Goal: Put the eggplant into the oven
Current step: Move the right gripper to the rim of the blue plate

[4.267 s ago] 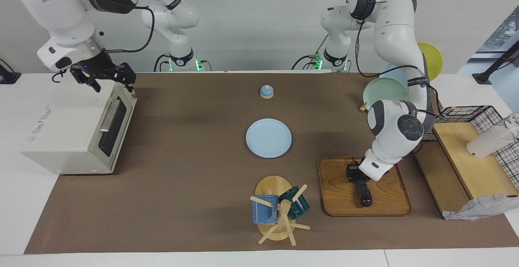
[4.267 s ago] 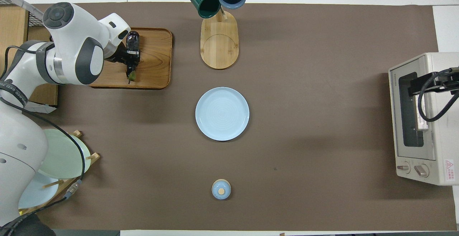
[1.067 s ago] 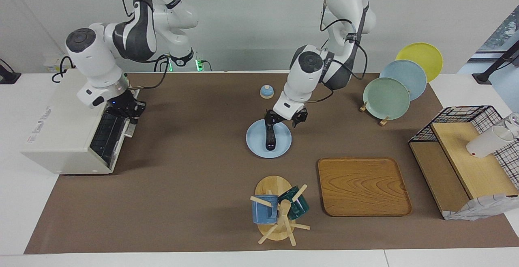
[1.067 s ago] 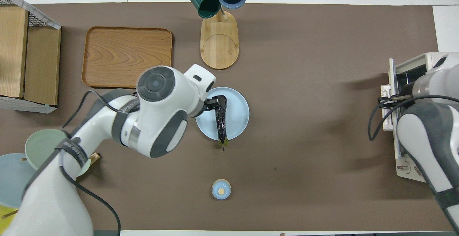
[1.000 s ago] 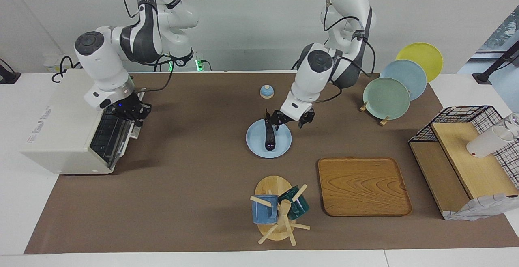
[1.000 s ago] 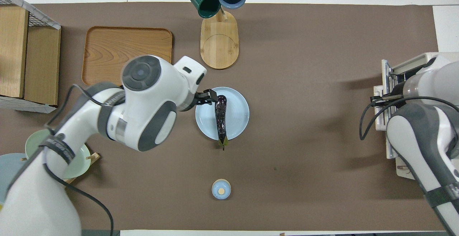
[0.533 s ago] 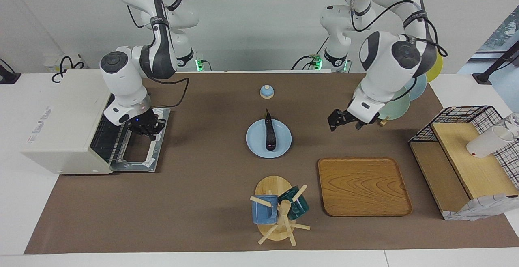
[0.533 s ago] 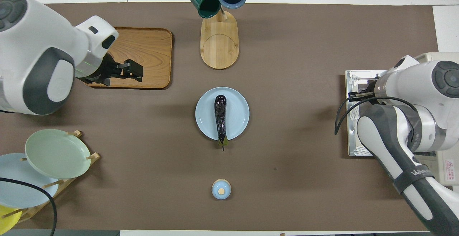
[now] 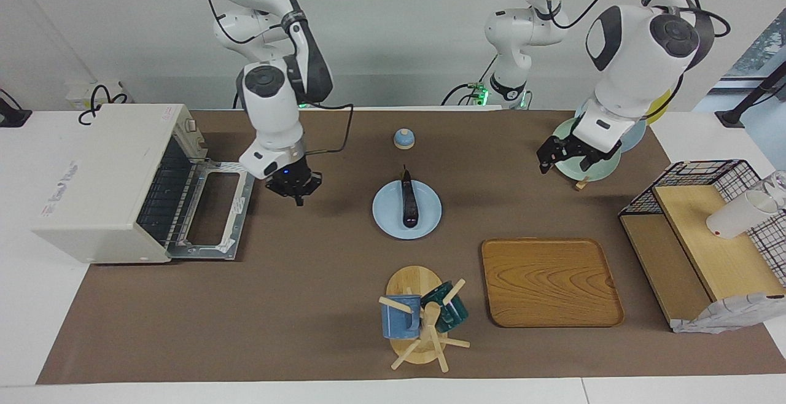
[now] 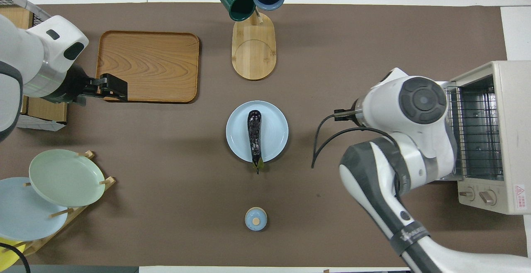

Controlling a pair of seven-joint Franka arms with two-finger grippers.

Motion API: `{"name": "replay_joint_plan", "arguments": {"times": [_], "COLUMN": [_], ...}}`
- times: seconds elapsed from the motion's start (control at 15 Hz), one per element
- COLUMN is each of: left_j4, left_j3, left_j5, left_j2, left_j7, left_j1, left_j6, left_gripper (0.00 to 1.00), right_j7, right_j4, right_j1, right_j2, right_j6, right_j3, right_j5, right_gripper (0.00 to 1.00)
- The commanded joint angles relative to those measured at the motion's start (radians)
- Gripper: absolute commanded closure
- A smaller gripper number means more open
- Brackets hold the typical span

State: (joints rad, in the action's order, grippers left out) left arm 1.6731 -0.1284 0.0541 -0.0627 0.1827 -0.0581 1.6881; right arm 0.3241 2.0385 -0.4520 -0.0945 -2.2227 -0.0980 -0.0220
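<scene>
A: Where does the long, slender, glossy dark purple eggplant lie, and which way does it point?

B: It lies flat on the round pale blue plate in the middle of the bench. Its long axis runs toward and away from the robots. The thin green stem end points toward the robots and overhangs the plate's rim; the rounded end points away from them. Nothing grips it.

A: And the boxy cream-white toaster oven?

B: It stands at the right arm's end of the bench, well apart from the plate. Its drop-down door lies fully open and flat, and the wire rack inside shows.

A: How do the tools stand?

B: The right tool hangs over the brown mat between the open door and the plate, its fingertips pressed together and holding nothing. The left tool hangs in front of the plate rack, its fingers spread wide, also holding nothing.

A: Count the things.

B: One eggplant, one oven, and two arms. One rectangular wooden tray lies farther from the robots than the plate. One wooden mug tree carries two mugs, a blue mug and a dark green mug. The plate rack holds three plates: a pale green plate, a light blue plate and a yellow plate. One small blue lidded jar with a wooden knob stands nearer to the robots than the eggplant. One wire-and-wood shelf stands at the left arm's end.
</scene>
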Motion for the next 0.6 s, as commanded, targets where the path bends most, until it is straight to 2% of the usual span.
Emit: {"name": "replay_joint_plan", "arguments": {"times": [0.0, 0.13, 0.2, 0.27, 0.4, 0.53], "left_j4": [0.007, 0.013, 0.019, 0.020, 0.048, 0.063], "left_j3": [0.010, 0.012, 0.012, 0.012, 0.013, 0.013], "left_j5": [-0.020, -0.020, -0.020, -0.020, -0.020, -0.020], "left_j2": [0.066, 0.093, 0.109, 0.115, 0.122, 0.121], "left_j7": [0.000, -0.002, -0.005, -0.008, -0.025, -0.063], "left_j1": [0.006, 0.006, 0.007, 0.007, 0.012, 0.027], "left_j6": [-0.065, -0.093, -0.105, -0.116, -0.101, -0.059], "left_gripper": [0.00, 0.00, 0.00, 0.00, 0.00, 0.00], "right_j7": [0.133, 0.222, 0.251, 0.272, 0.386, 0.434], "right_j4": [-0.171, -0.329, -0.428, -0.499, -0.587, -0.590], "right_j1": [-0.121, -0.190, -0.221, -0.252, -0.315, -0.344], "right_j2": [-0.071, -0.161, -0.235, -0.305, -0.437, -0.478], "right_j6": [0.075, 0.090, 0.112, 0.101, 0.065, -0.053], "right_j3": [-0.005, -0.003, -0.003, -0.003, -0.003, -0.003], "right_j5": [0.002, 0.011, 0.016, 0.019, 0.013, 0.011], "right_gripper": [1.00, 0.98, 0.92, 0.72, 0.71, 0.71]}}
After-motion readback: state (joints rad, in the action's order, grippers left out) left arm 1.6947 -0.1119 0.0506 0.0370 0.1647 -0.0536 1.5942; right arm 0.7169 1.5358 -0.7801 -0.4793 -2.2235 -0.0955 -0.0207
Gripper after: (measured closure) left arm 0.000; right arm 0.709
